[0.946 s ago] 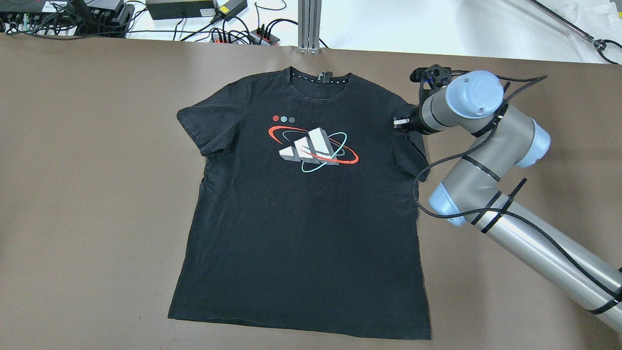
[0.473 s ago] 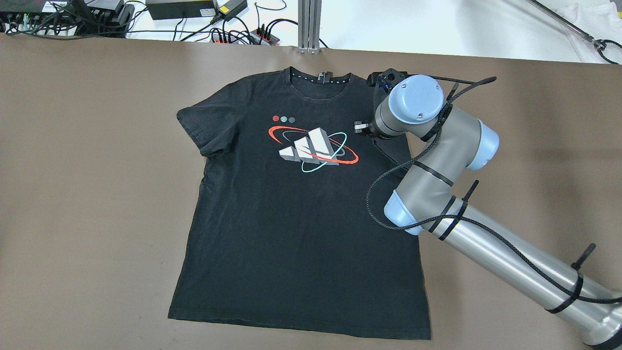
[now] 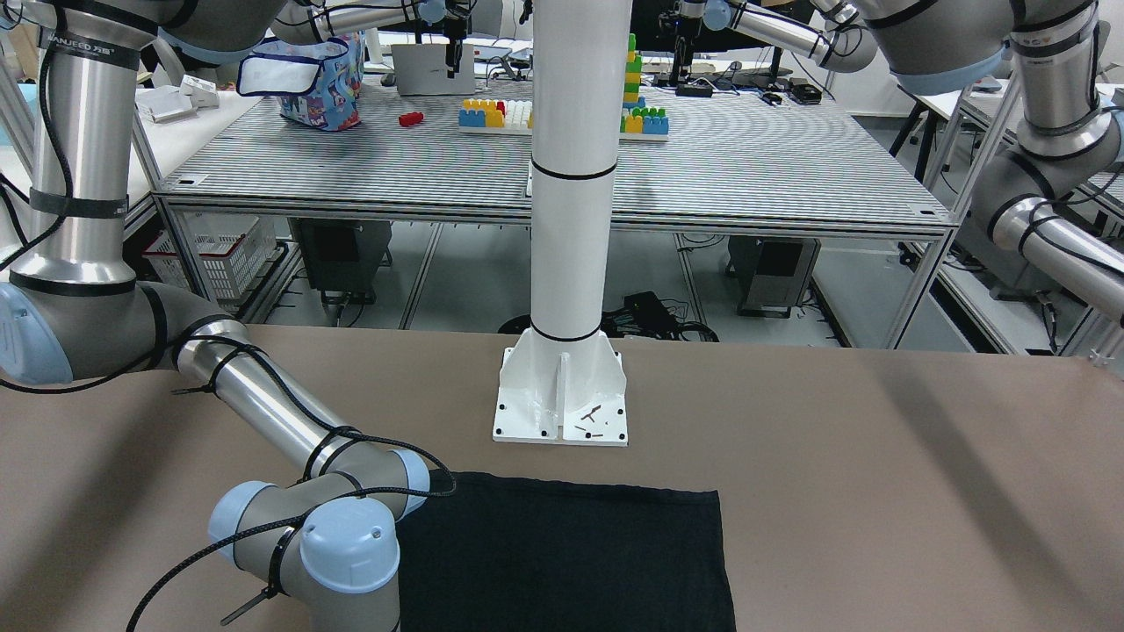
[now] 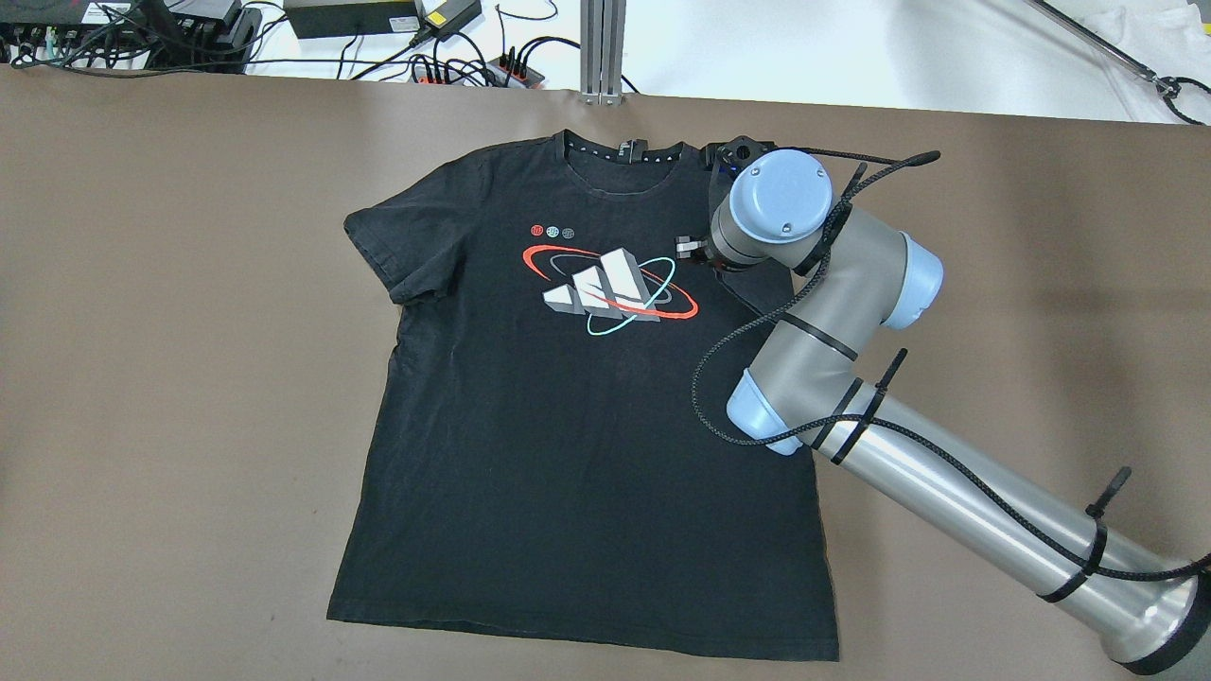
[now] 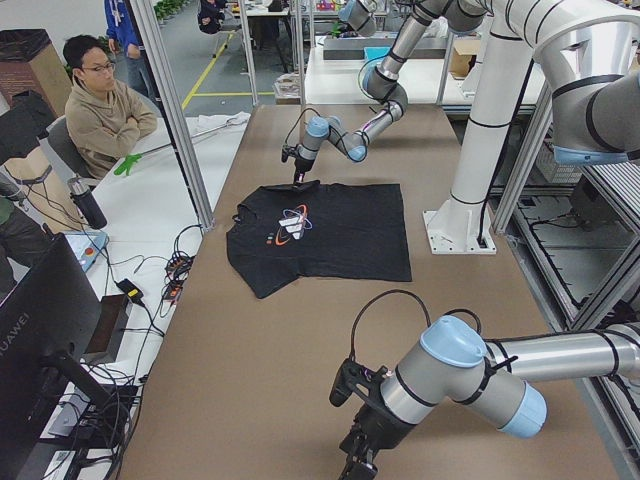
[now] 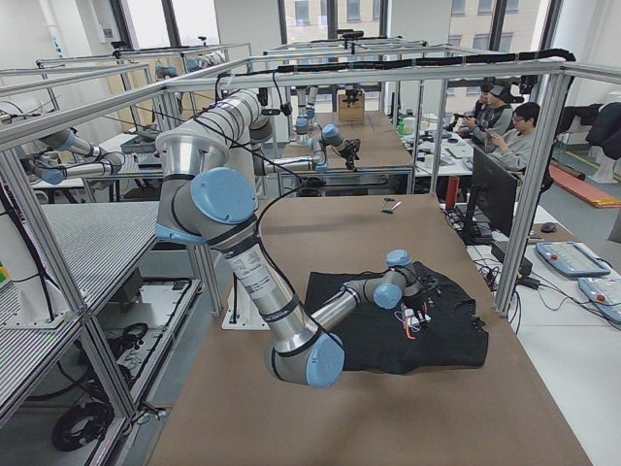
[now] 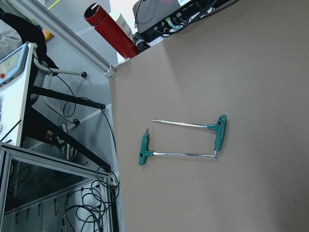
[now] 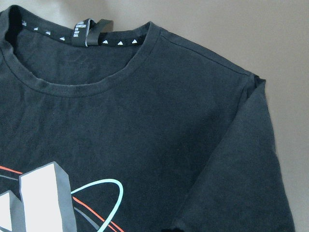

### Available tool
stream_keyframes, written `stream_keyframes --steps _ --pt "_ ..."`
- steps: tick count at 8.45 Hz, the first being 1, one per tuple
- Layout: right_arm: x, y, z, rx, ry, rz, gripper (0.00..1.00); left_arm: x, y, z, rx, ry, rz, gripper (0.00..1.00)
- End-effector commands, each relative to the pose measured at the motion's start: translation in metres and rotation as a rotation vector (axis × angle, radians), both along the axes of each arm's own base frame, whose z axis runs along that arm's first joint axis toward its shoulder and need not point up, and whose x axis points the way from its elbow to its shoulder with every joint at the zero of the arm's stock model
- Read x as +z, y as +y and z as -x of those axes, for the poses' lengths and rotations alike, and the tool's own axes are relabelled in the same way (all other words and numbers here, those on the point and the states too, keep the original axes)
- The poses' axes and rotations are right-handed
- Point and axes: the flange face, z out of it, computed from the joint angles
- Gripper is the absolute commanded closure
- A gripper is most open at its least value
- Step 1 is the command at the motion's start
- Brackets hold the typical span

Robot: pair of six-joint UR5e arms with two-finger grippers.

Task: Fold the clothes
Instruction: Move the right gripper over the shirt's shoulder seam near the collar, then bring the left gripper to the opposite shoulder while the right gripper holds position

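Item: one black shirt (image 4: 587, 426), short-sleeved, with a white, red and teal print (image 4: 610, 288) on the chest.

Location: it lay flat and front up near the middle of the brown table (image 4: 189, 378). The collar (image 4: 620, 161) pointed at the far edge and the hem at the robot's side. In the front-facing view the hem lay near the base of the white column (image 3: 571, 175), apart from it.

Condition: the left sleeve (image 4: 383, 251) was spread out on the table. The right sleeve (image 8: 251, 169) was mostly hidden under the arm in the overhead view. The right wrist view showed it lying against the body, with a diagonal crease running down from the shoulder seam.

Right gripper (image 4: 683, 246): it was over the shirt's chest, just right of the print and below the collar. Only its tip showed past the wrist. It was shut, but whether it held any cloth could not be told.

Left gripper (image 5: 358, 460): it was high over bare table, well apart from the shirt. Its opening could not be told, and nothing was seen in it.

Other: two green-handled hex keys (image 7: 183, 140) lay on the table in the left wrist view. A red bottle (image 7: 108, 31) stood beyond the table's edge. A seated operator (image 5: 100, 110) was at the side.
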Motion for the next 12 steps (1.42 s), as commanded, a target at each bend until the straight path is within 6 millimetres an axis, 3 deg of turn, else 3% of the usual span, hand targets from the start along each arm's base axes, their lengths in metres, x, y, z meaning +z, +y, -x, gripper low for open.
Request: stream_keyframes --steps 1,2,3,4,5,6,7,8,9,10,11,12 --pt "0.001 -0.009 0.007 0.011 0.015 0.002 1.0 0.001 0.001 -0.001 -0.004 0.015 0.005 0.01" --pt "-0.003 -0.014 0.011 0.022 0.02 -0.001 0.86 -0.003 -0.005 -0.01 -0.002 0.059 0.007 0.01" --pt "-0.004 -0.019 0.017 0.038 0.029 0.005 0.81 -0.018 -0.021 -0.015 -0.005 0.132 -0.009 0.01" --pt "-0.004 -0.018 0.021 0.039 0.033 0.001 0.18 -0.03 -0.034 -0.032 0.039 0.17 -0.025 0.01" --pt "-0.004 -0.018 0.021 0.038 0.034 0.0 0.06 -0.051 -0.072 -0.071 0.092 0.235 -0.019 0.01" --pt "-0.005 -0.018 0.021 0.038 0.033 -0.001 0.06 -0.083 -0.11 -0.113 0.12 0.296 0.004 0.01" --pt "-0.006 -0.018 0.021 0.039 0.031 -0.001 0.06 -0.103 -0.13 -0.146 0.125 0.394 0.066 0.0" --pt "-0.005 -0.017 0.02 0.041 0.03 0.0 0.06 -0.131 -0.161 -0.18 0.121 0.481 0.095 0.0" --pt "-0.005 -0.017 0.02 0.063 0.016 0.021 0.06 -0.152 -0.193 -0.239 0.177 0.517 0.125 0.0" --pt "-0.008 -0.016 0.018 0.068 0.007 0.021 0.06 -0.17 -0.238 -0.309 0.256 0.516 0.146 0.09" --pt "-0.007 -0.015 0.018 0.066 0.008 0.02 0.06 -0.177 -0.288 -0.354 0.269 0.521 0.192 0.16" --pt "-0.007 -0.015 0.018 0.068 0.007 0.021 0.06 -0.198 -0.31 -0.407 0.279 0.54 0.24 0.33"
